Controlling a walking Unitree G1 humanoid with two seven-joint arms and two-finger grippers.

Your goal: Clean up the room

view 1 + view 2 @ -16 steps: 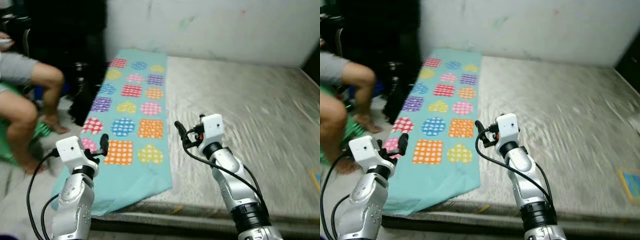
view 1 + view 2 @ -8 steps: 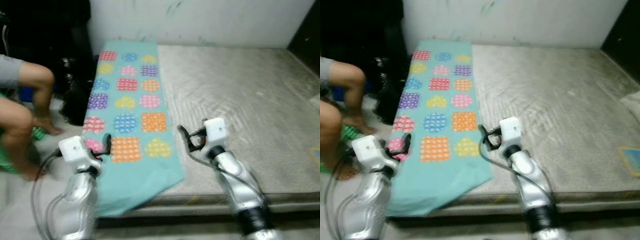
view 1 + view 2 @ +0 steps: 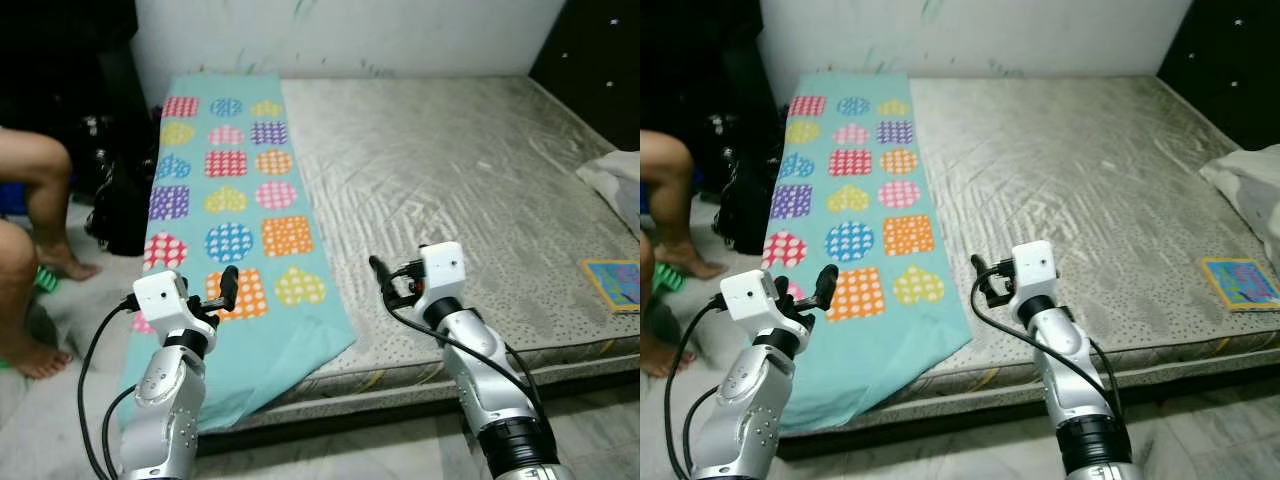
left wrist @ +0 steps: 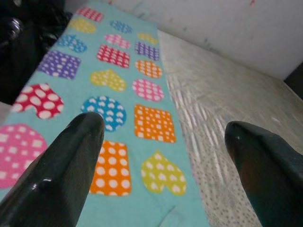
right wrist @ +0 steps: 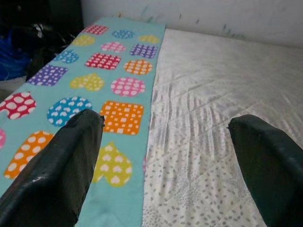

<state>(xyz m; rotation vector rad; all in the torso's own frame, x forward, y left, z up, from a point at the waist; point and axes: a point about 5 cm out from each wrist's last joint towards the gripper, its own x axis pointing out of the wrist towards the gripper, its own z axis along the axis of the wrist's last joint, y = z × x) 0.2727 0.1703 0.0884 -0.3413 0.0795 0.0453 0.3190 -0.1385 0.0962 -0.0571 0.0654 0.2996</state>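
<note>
Bare grey mattress (image 3: 450, 190) occupying most of the room, its far side against a pale wall and its near edge facing the robot. Along the mattress's left side lies a turquoise blanket (image 3: 232, 210) printed with dotted hearts, circles and squares; its near end spills over the mattress edge toward the floor, which suggests it was spread loosely and not tucked. Left gripper (image 4: 163, 156) held raised above the blanket's overhanging corner, fingers well apart, nothing between them; right gripper (image 5: 165, 151) held at similar height above the mattress's near edge, just beside the blanket's inner border, fingers likewise apart and empty. Both arms appear poised in a ready posture facing the bed, probably so that either can descend on the cloth. At the right edge of the mattress: a small colourful book or card (image 3: 611, 271) lying flat, and beyond it a bundle of white fabric (image 3: 615, 180). A seated person's bare legs (image 3: 30, 260) stand on the floor at the left, next to a dark bag (image 3: 120, 200). Judged stage: approach, no item yet grasped
</note>
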